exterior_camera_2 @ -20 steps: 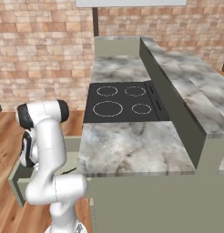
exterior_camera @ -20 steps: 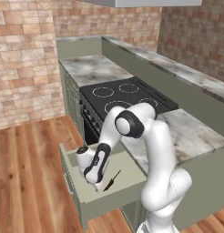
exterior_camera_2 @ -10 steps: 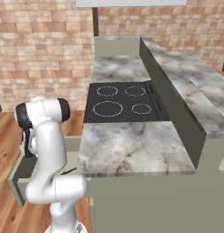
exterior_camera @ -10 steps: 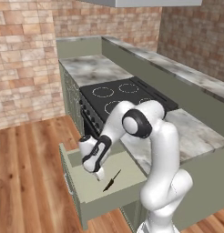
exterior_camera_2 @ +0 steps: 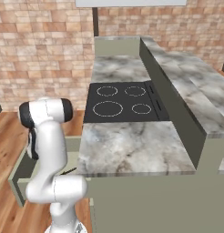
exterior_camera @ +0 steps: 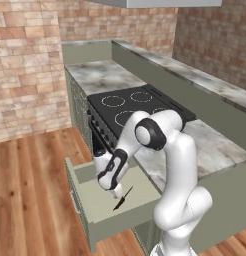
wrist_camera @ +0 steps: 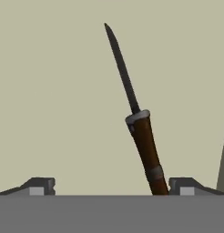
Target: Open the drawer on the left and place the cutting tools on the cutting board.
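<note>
The knife [wrist_camera: 134, 113] lies flat on the pale floor of the drawer [exterior_camera: 95, 200], which is pulled out in the lower middle of the left base view. In the hand view it runs long and thin from the bottom, right of centre, up toward the top middle. The dark blade tip points to the top of the frame, leaning a bit left. The brown handle with its silver collar sits at the bottom, its butt end just beside the right fingertip. In the left base view the same knife shows as a short dark sliver, slanted with one end toward the upper right and the other toward the lower left, in the middle of the drawer floor.

The arm rises from the lower right of the left base view, bends at a big dark elbow joint near the centre, then drops down and left into the drawer. The gripper [exterior_camera: 111, 188] hangs right over the drawer floor, close above the knife's upper end. The fingers [wrist_camera: 38, 185] are spread wide with nothing between them, and the knife handle lies nearer the right one.

In the right base view the arm stands at the lower left, beside the marble counter [exterior_camera_2: 132, 148] and the stove [exterior_camera_2: 120, 102]. The open drawer shows behind it.
</note>
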